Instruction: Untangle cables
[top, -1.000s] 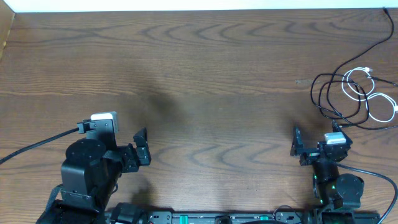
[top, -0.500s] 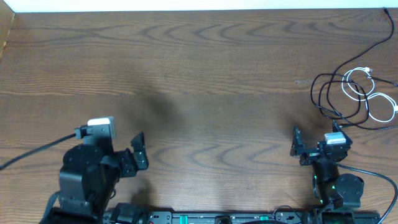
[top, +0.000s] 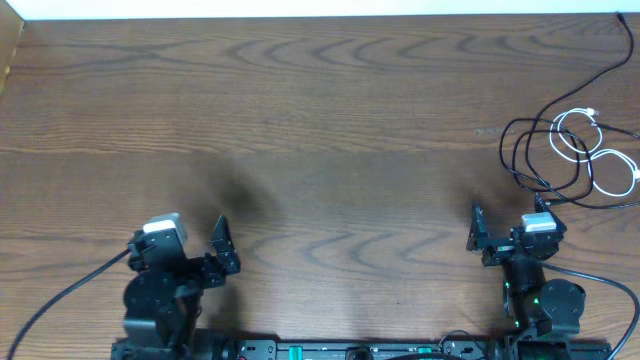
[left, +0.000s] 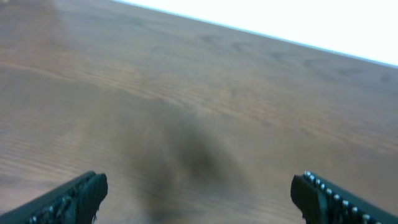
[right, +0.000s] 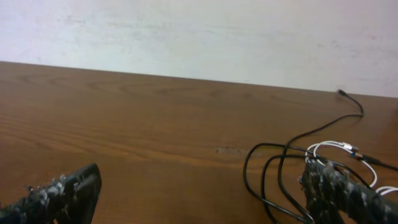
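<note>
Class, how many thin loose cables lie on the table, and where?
2. The black cable loops near the right edge of the table, one strand running toward the far right corner. The white cable coils among those loops, tangled with it. Parts may lie beyond the frame.

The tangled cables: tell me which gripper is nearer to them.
Right. The right gripper sits just short of the black cable and white cable; the left gripper is far off at the left of the table.
</note>
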